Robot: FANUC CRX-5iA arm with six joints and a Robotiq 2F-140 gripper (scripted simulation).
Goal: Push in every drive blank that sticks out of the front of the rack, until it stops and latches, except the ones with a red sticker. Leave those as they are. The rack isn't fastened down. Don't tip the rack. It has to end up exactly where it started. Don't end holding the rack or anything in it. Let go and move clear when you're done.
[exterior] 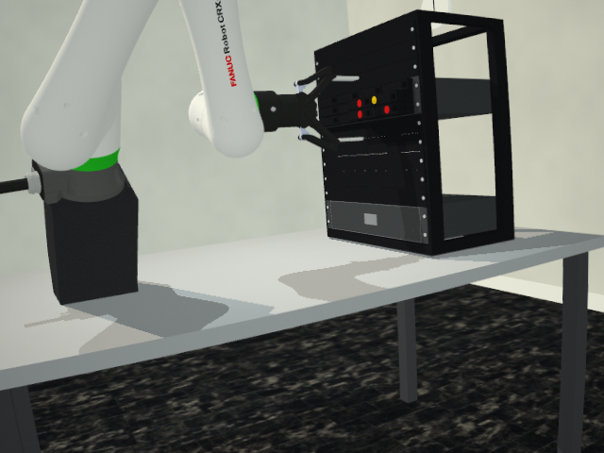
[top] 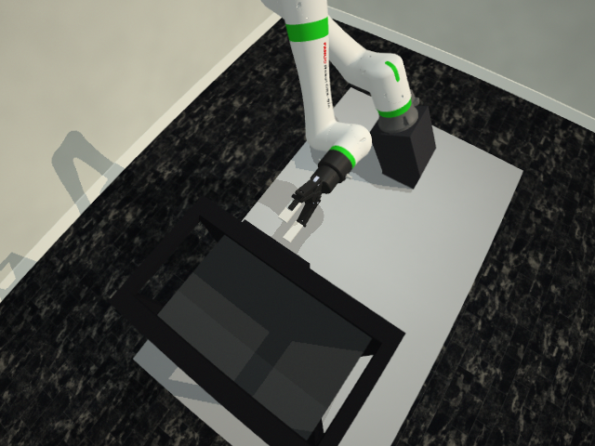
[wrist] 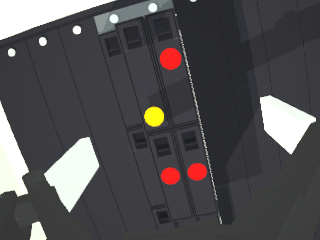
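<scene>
A black open-frame rack [exterior: 414, 131] stands on the grey table, also seen from above in the top view [top: 259, 326]. Its upper front holds a drive bay [exterior: 368, 103] with several blanks. Three blanks carry red stickers [exterior: 360, 103] [exterior: 386, 109] [exterior: 360, 113] and one carries a yellow sticker [exterior: 374, 99]. In the wrist view the yellow sticker [wrist: 154, 116] sits between one red sticker [wrist: 171, 59] and two others [wrist: 171, 175] [wrist: 196, 172]. My gripper [exterior: 341, 108] is open and empty, fingers spread above and below the bay's left end, close to the rack front. It also shows in the top view [top: 294, 223].
The arm's black base block [exterior: 90, 234] stands at the table's other end. A grey panel [exterior: 376, 222] fills the rack's bottom front. The table edge runs close in front of the rack.
</scene>
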